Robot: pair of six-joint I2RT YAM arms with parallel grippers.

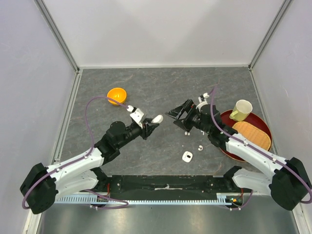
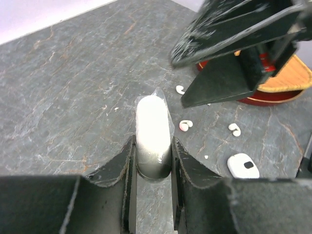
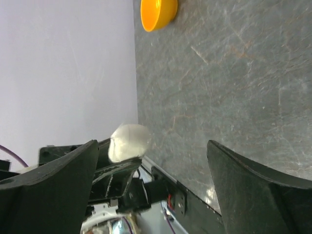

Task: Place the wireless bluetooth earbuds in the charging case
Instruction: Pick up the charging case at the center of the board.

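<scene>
My left gripper (image 1: 151, 125) is shut on a small white charging case (image 1: 157, 118), held clear of the dark table. In the left wrist view the case (image 2: 153, 129) sits pinched between both fingers of that gripper (image 2: 153, 148). My right gripper (image 1: 177, 113) faces it from the right, a short gap away, jaws wide open and empty; its black fingers (image 2: 229, 44) loom over the held case. Tiny white earbuds (image 1: 186, 132) (image 1: 200, 147) lie on the table below it, three in the left wrist view (image 2: 180, 89) (image 2: 185, 125) (image 2: 234, 129). The right wrist view shows the held case (image 3: 129, 141) ahead.
A second small white case (image 1: 187, 156) (image 2: 243, 165) with a dark opening lies near the front. A red tray (image 1: 261, 126) at right holds a pale cup (image 1: 241, 109) and a woven mat (image 1: 252, 135). An orange bowl (image 1: 117, 95) (image 3: 158, 12) sits at back left.
</scene>
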